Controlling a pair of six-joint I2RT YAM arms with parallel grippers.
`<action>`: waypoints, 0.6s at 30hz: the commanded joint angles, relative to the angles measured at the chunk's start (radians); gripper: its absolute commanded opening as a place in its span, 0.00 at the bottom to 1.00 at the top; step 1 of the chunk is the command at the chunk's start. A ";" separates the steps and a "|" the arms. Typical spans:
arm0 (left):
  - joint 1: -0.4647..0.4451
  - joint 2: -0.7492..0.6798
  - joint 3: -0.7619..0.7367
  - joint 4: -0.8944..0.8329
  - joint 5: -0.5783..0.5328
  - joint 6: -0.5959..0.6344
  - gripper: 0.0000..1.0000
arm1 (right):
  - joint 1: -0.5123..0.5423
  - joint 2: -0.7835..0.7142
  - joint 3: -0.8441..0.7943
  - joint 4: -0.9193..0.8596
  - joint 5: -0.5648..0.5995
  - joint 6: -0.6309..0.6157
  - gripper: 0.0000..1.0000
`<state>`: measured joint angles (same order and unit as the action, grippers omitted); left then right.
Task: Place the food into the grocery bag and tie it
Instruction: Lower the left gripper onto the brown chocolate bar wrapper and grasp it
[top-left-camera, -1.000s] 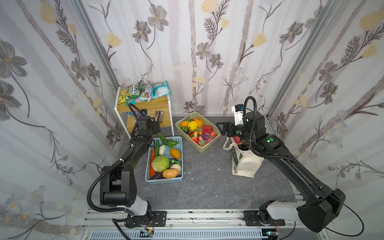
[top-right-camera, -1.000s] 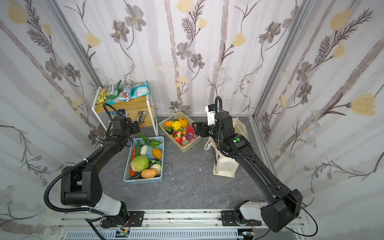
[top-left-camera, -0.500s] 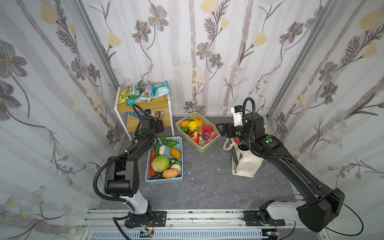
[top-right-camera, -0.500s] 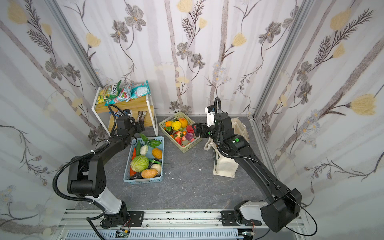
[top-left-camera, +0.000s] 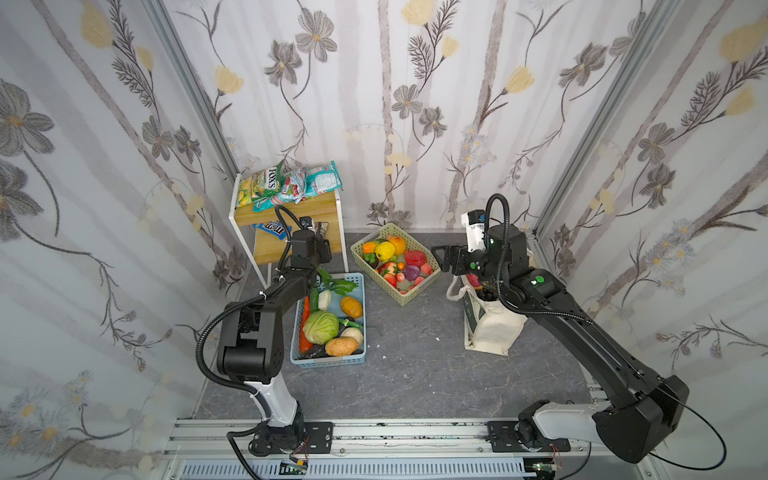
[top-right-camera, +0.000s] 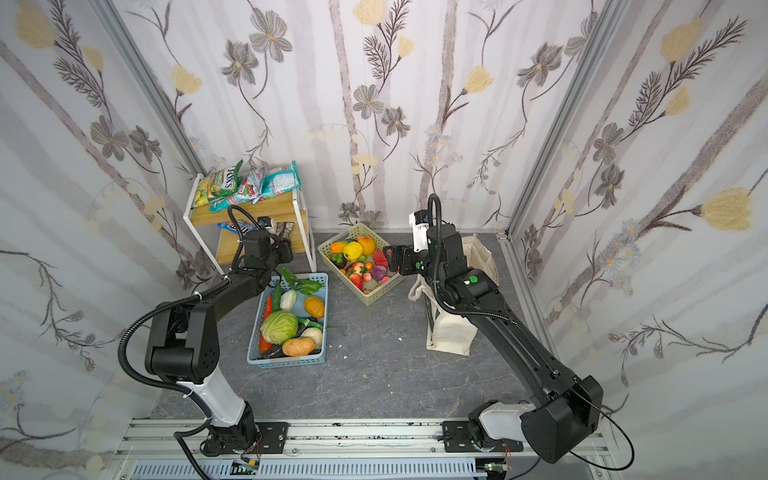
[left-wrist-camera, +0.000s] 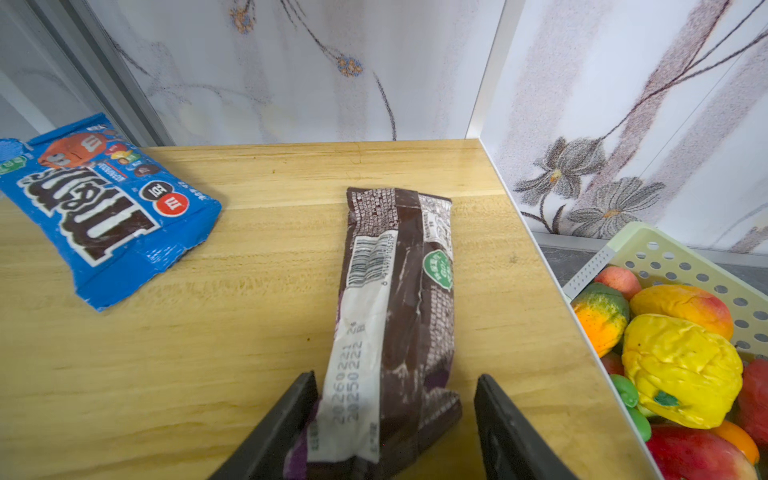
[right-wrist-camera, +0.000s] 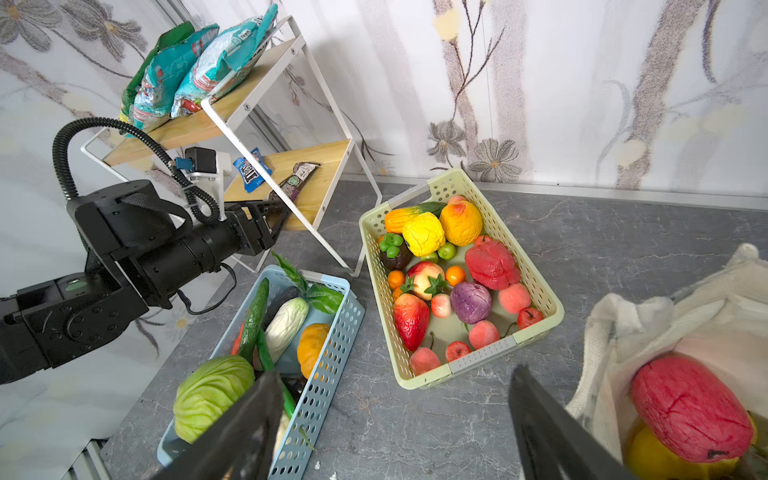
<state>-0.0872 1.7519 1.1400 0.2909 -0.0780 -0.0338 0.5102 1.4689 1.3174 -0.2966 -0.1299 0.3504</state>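
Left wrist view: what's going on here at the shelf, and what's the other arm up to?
The left gripper is at the lower shelf, its open jaws either side of the near end of the brown bar wrapper, which lies flat on the wood, not yet clamped. The right gripper hangs open and empty beside the grocery bag. The bag stands upright with a red fruit and a yellow fruit already inside; its handles are not tied.
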 joint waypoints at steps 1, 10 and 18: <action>-0.003 -0.004 -0.014 -0.005 0.002 0.021 0.55 | 0.002 0.011 0.011 0.028 0.000 0.000 0.84; -0.003 -0.061 -0.046 -0.010 0.036 0.037 0.39 | 0.006 0.021 0.018 0.024 -0.004 -0.004 0.84; -0.002 -0.127 -0.075 -0.039 0.040 0.028 0.36 | 0.008 0.011 0.001 0.034 -0.005 -0.004 0.84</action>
<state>-0.0902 1.6489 1.0763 0.2523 -0.0475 -0.0071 0.5167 1.4841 1.3228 -0.3000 -0.1280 0.3496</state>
